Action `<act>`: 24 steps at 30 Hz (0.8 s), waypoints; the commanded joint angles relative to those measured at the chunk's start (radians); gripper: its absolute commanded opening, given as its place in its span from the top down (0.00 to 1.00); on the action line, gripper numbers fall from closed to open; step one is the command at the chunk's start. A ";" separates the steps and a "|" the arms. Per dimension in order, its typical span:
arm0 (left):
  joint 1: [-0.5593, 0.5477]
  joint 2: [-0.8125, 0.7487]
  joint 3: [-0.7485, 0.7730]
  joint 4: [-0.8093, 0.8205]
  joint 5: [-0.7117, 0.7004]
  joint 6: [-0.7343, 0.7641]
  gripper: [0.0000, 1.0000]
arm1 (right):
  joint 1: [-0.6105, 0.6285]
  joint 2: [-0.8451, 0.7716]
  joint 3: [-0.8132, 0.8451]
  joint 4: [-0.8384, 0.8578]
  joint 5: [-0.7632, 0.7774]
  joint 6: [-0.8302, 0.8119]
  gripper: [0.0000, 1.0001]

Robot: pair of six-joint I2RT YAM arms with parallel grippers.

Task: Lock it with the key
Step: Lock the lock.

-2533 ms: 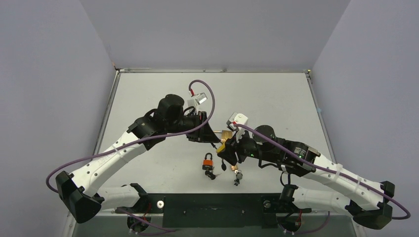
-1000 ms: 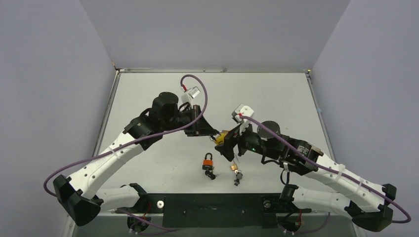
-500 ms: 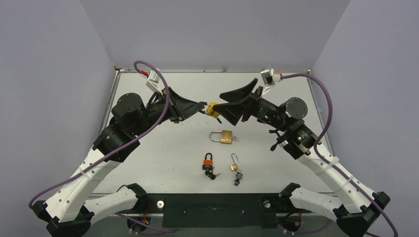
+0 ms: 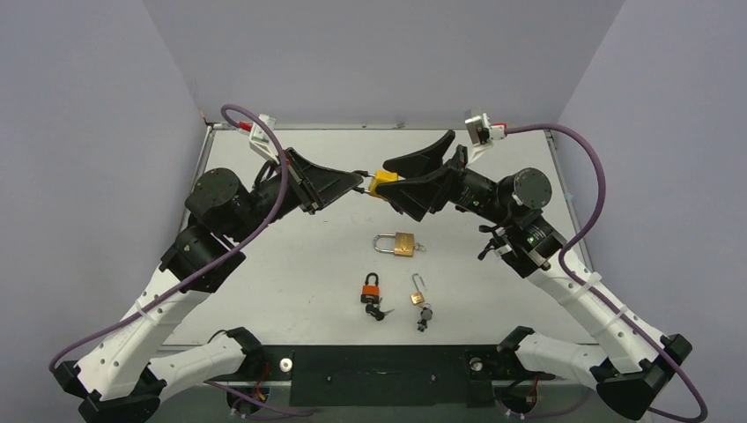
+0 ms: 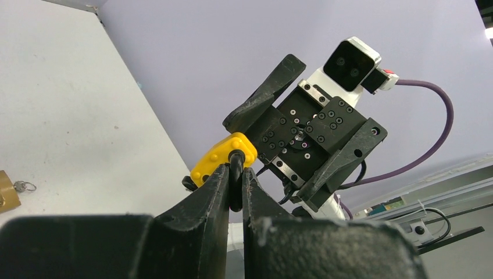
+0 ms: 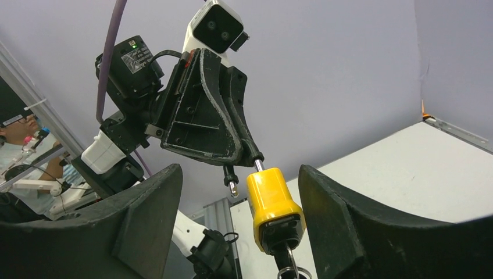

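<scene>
The left gripper's [image 5: 235, 175] jaws are pinched tight on the black shackle [image 5: 235, 164] of the yellow-cased padlock [image 6: 272, 203]. The right gripper's [image 4: 398, 182] jaws stand wide apart on either side of the yellow body, clear of it. Near the front edge of the white table [image 4: 264, 291] lie a small brass padlock [image 4: 415, 299] with its shackle open and an orange-and-black padlock [image 4: 372, 288], dark keys [image 4: 377, 310] just beside them. Past these, a larger brass padlock [image 4: 401, 244] lies flat. Both arms reach up and inward, meeting in the air above the far middle of the table, well apart from the side walls.
</scene>
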 commanded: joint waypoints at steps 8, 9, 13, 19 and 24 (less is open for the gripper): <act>-0.010 -0.038 0.049 0.169 -0.015 -0.031 1.00 | 0.027 -0.037 -0.012 -0.022 -0.015 -0.049 0.33; -0.009 -0.039 0.049 0.171 -0.015 -0.031 1.00 | 0.030 -0.035 -0.011 -0.031 -0.010 -0.057 0.33; -0.014 -0.041 0.054 0.170 -0.014 -0.033 1.00 | 0.033 -0.034 -0.015 -0.062 0.008 -0.080 0.33; -0.018 -0.045 0.056 0.166 -0.020 -0.030 1.00 | 0.043 -0.032 -0.020 -0.056 0.012 -0.076 0.39; -0.021 -0.046 0.050 0.163 -0.021 -0.029 1.00 | 0.047 -0.048 -0.023 -0.055 0.019 -0.071 0.50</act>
